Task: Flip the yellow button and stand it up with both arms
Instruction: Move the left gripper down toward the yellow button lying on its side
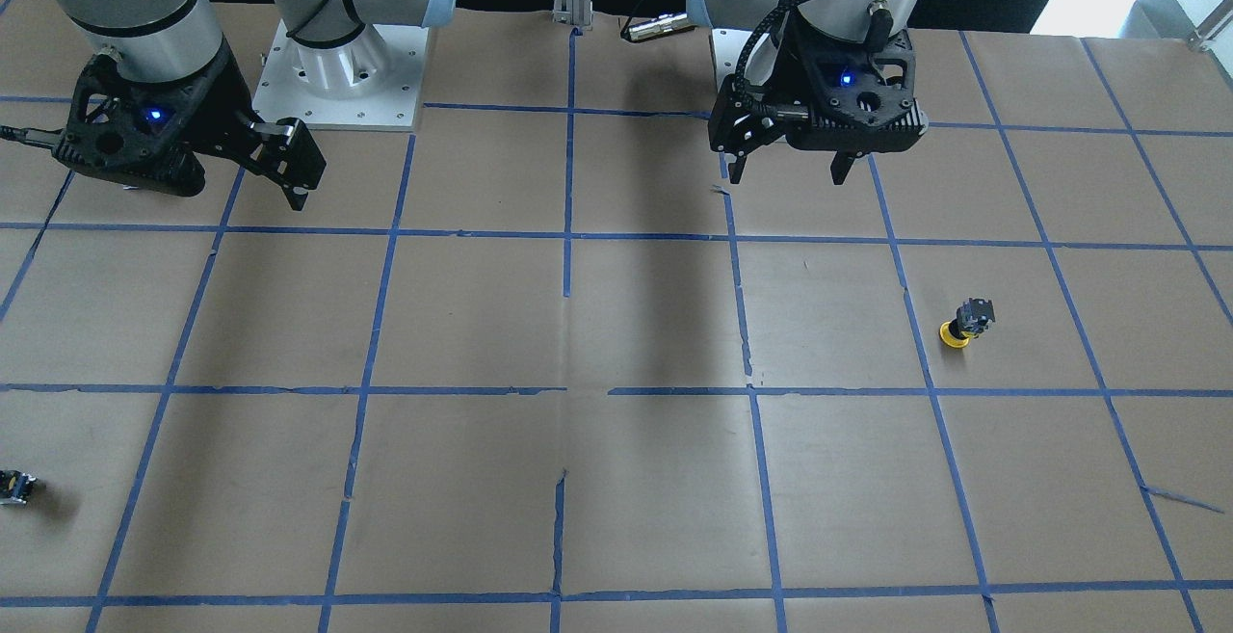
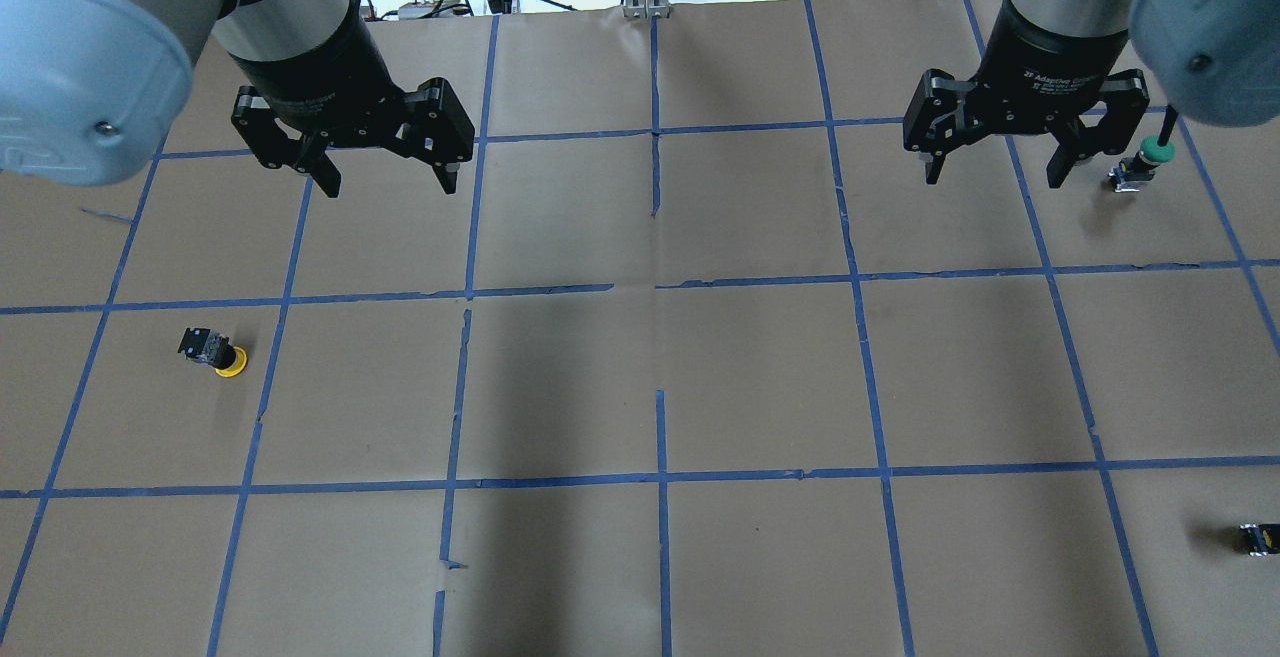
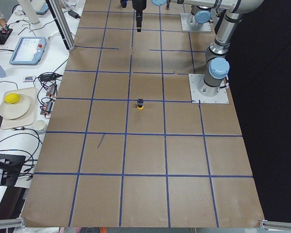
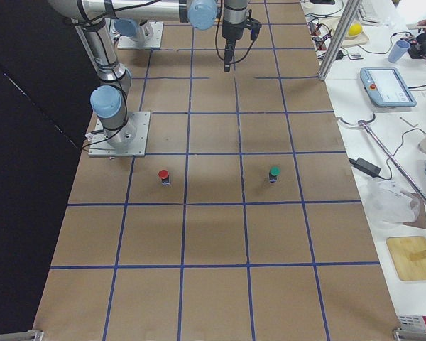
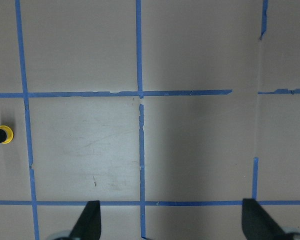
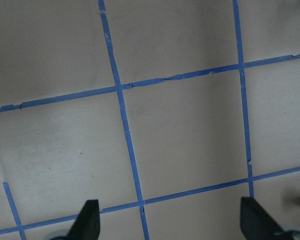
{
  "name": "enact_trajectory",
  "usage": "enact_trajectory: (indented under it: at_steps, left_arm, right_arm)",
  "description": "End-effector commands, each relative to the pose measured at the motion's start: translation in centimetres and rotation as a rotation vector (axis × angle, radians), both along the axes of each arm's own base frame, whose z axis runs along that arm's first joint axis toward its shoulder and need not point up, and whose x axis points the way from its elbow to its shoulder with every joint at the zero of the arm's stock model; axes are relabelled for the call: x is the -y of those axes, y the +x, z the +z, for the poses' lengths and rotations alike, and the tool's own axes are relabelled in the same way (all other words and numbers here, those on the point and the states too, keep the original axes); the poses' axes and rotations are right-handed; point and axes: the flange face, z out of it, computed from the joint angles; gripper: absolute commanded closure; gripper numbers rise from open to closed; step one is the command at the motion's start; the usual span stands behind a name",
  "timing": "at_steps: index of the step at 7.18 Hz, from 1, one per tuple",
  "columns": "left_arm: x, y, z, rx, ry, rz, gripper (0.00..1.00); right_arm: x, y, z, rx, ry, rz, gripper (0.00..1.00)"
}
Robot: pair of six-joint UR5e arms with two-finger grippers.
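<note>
The yellow button is on the brown table on my left side, and seems to rest on its yellow cap with the black body up. It also shows in the overhead view, the exterior left view and at the left edge of the left wrist view. My left gripper hangs open and empty above the table, farther from my base than the button and apart from it; it also shows in the front view. My right gripper is open and empty over the right side.
A green-capped button stands just right of my right gripper. A red-capped button stands near the right arm's base. Its small black body is at the table's near right edge. Blue tape lines grid the table.
</note>
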Motion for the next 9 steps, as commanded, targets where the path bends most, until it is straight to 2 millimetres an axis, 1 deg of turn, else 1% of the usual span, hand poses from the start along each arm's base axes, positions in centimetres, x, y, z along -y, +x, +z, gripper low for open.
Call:
enact_trajectory:
  at_steps: [1, 2, 3, 4, 5, 6, 7, 9]
  left_arm:
    - [0.0, 0.1, -0.1, 0.001, 0.002, -0.002, 0.00]
    - [-0.1, 0.3, -0.2, 0.001, 0.003, 0.000, 0.00]
    - [-0.2, 0.8, -0.4, 0.004, 0.008, 0.009, 0.01]
    - [0.4, 2.9, -0.8, 0.008, 0.020, 0.053, 0.01]
    - [1.0, 6.5, -1.4, 0.016, 0.049, 0.121, 0.01]
    - [1.5, 10.7, -3.0, 0.033, 0.084, 0.132, 0.01]
    - [1.9, 14.3, -4.9, 0.020, 0.118, 0.098, 0.01]
    - [3.9, 20.0, -11.0, 0.011, 0.127, 0.062, 0.01]
  right_arm:
    - [-0.2, 1.1, 0.6, 0.101, -0.003, -0.005, 0.00]
    - [-0.8, 1.3, 1.5, 0.102, -0.010, 0.000, 0.00]
    - [-2.0, 1.6, 3.0, 0.112, -0.033, 0.005, 0.00]
    - [-4.7, 1.7, 4.9, 0.117, -0.026, 0.008, 0.00]
    - [-5.8, 1.8, 5.7, 0.117, -0.033, 0.013, 0.00]
    - [-5.7, 1.8, 5.1, 0.118, -0.022, 0.018, 0.00]
    - [-5.5, 1.8, 4.6, 0.118, -0.013, 0.019, 0.00]
    - [-5.6, 1.5, 4.3, 0.117, -0.009, 0.013, 0.00]
